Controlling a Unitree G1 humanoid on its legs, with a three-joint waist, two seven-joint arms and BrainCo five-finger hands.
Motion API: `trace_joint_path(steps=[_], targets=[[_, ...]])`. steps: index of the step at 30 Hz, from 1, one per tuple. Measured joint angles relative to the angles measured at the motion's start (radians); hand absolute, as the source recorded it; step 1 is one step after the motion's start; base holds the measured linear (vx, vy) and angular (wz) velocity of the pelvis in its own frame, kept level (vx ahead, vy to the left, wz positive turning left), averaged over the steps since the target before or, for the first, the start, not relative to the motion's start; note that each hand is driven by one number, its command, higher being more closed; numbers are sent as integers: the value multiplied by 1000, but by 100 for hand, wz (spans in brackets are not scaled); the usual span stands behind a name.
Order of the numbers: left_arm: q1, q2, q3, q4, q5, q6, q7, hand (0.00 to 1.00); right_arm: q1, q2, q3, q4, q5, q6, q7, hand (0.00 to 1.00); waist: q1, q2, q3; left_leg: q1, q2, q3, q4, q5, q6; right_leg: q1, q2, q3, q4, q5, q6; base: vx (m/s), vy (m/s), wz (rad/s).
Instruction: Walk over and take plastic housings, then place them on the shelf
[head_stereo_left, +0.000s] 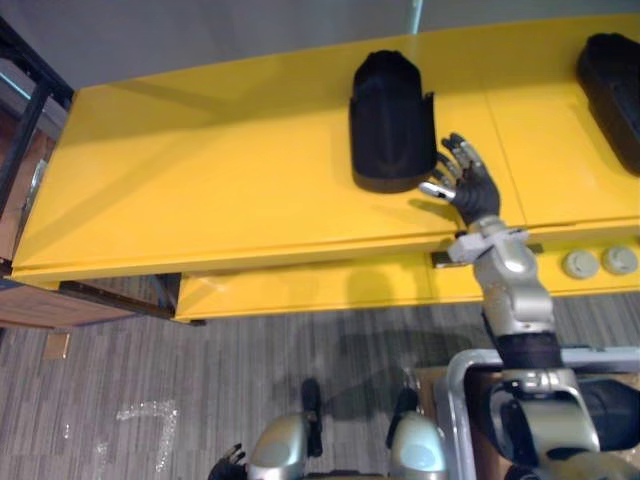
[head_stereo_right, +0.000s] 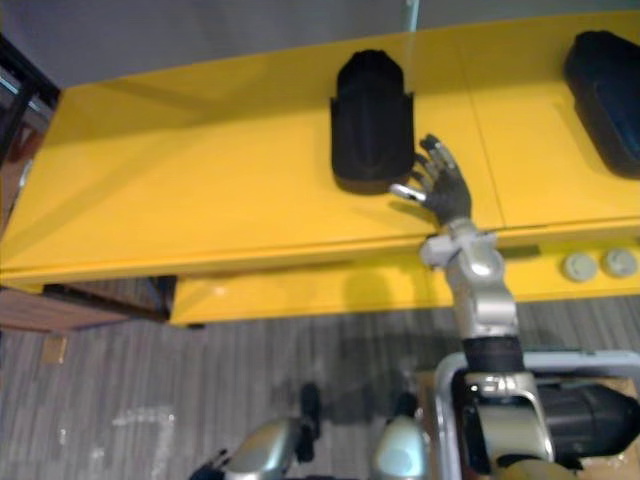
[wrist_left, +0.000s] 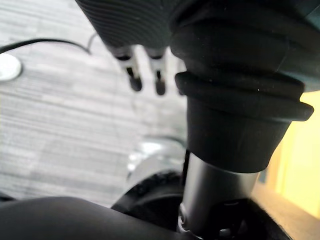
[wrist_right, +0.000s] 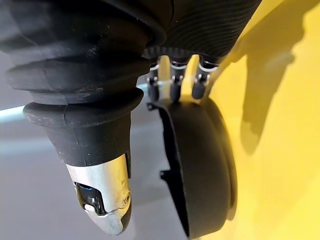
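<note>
Black plastic housing (head_stereo_left: 392, 120) is lying on the yellow shelf (head_stereo_left: 200, 180), and we are holding our right hand (head_stereo_left: 470, 188) just beside its near right corner, fingers spread straight and gripping nothing. A second housing (head_stereo_left: 612, 85) is sitting farther right. Our left hand (wrist_left: 131, 65) is hanging with relaxed fingers above the floor (wrist_left: 50, 125).

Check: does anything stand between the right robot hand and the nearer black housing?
Nothing visible does. The right robot hand, fingers straight, is right beside the black housing on the yellow surface.
</note>
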Motion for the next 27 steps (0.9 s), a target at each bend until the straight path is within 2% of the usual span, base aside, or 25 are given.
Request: trace_joint_path(steps=[5, 8, 12, 14, 16, 18, 23, 25, 27], targets=[[0, -3, 0, -2, 0, 0, 1, 0, -4, 0, -2, 0, -23, -10, -72, 0, 1, 8, 4, -1, 0, 1, 0, 0, 0, 1, 0, 0, 0, 0, 0, 0, 0, 0], [0, -6, 0, -2, 0, 0, 2, 0, -4, 0, -7, -2, -95, -64, -128, 0, 1, 13, 6, -2, 0, 1, -1, 0, 0, 0, 1, 1, 0, 0, 0, 0, 0, 0], [0, -7, -1, -2, 0, -3, 7, 0, -4, 3, -32, -107, -210, -185, -181, 0, -2, 13, 7, -2, 2, 2, -1, 0, 0, -1, 1, 1, -6, 0, 0, 0, 0, 0], [0, -7, -1, -1, 0, -4, 8, 0, 0, 13, -30, -236, -295, -293, -219, 0, -4, 13, 7, -2, 4, 3, -1, -1, -1, -1, 4, 2, -10, 0, 0, 0, 0, 0], [0, -7, -2, -1, 0, -7, 8, 0, 3, 22, -22, -320, -332, -360, -232, 0, -5, 13, 7, -2, 5, 4, -2, -2, -2, 0, 5, 2, -12, 0, 0, 0, 0, 0], [0, -7, -2, 1, 0, -11, 8, 0, 16, 32, -13, -377, -342, -399, -237, 0, -5, 13, 7, 0, 6, 5, -3, -2, -2, 1, 5, 2, -13, 0, 0, 0, 0, 0], [1, -9, -1, 12, 3, -32, 11, 0, 155, 47, 12, -449, -338, -391, -232, 0, -3, 7, 4, 22, 8, 16, -31, -1, -2, 20, 17, 11, -33, 3, 4, 4, -4, -7], [13, -4, 0, 22, 7, -37, 29, 0, 269, 51, -4, -450, -298, -367, -232, 0, -5, -12, -25, 50, 12, 27, -61, -3, -1, 42, 25, 16, -64, 8, 9, 53, 12, -12], [34, 3, 1, 29, 31, -45, 42, 0, 360, 69, -49, -450, -255, -364, -235, 0, -10, -34, -75, 55, 17, 33, -79, -1, -7, 48, 36, 17, -94, 16, 7, 135, 7, -11]])
